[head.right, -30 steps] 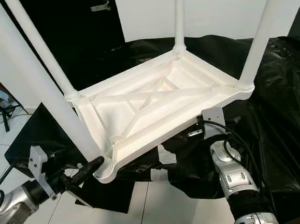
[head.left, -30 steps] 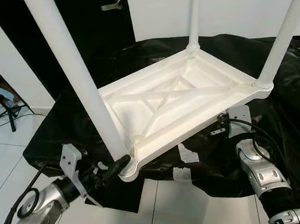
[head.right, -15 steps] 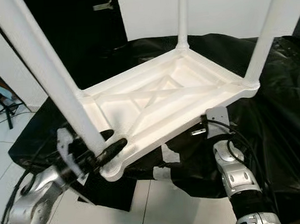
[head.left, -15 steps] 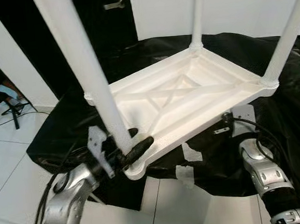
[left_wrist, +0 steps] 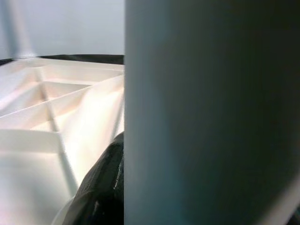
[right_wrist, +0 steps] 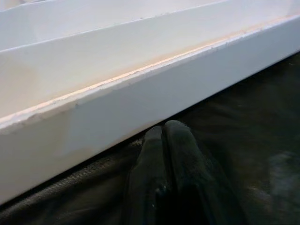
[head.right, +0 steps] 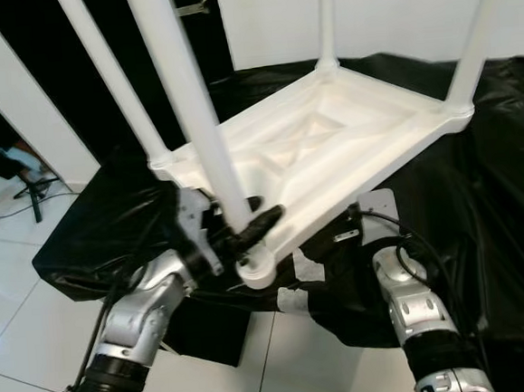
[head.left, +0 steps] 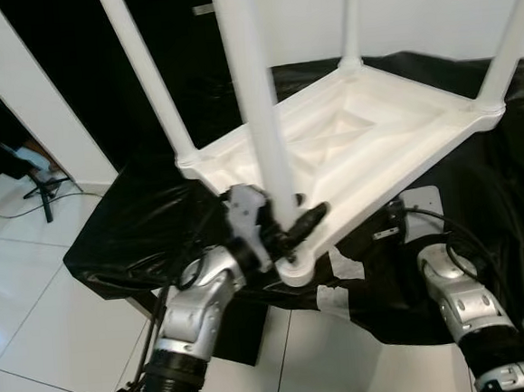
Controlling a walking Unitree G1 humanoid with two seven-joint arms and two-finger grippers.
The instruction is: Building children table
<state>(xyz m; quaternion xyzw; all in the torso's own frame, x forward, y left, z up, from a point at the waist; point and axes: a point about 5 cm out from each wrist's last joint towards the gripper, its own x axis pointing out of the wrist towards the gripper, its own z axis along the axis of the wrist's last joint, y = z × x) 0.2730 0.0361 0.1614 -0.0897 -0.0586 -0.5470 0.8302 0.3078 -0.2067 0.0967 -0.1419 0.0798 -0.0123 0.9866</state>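
Observation:
The white children's table (head.left: 375,133) lies upside down on black plastic, its legs pointing up. My left gripper (head.left: 294,228) is at the near corner, shut on the base of the near leg (head.left: 260,114), one finger on each side just above its socket. The left wrist view has that leg (left_wrist: 211,112) close up, with one black finger (left_wrist: 101,187) beside it. My right gripper (right_wrist: 163,131) is shut with nothing in it. It rests on the plastic just under the tabletop's near edge (right_wrist: 140,93). The right arm (head.left: 456,294) reaches up to that edge.
Crumpled black plastic sheet (head.left: 137,224) covers the low platform under the table and hangs over its front. White tiled floor (head.left: 37,332) lies on the left and in front. A small tripod stand (head.left: 43,186) is at the far left. A white wall (head.left: 429,10) stands behind.
My left gripper has risen from beside the corner socket and closed around the near leg's base. The table has shifted, so its near corner sits farther right and back. The right arm has stayed put.

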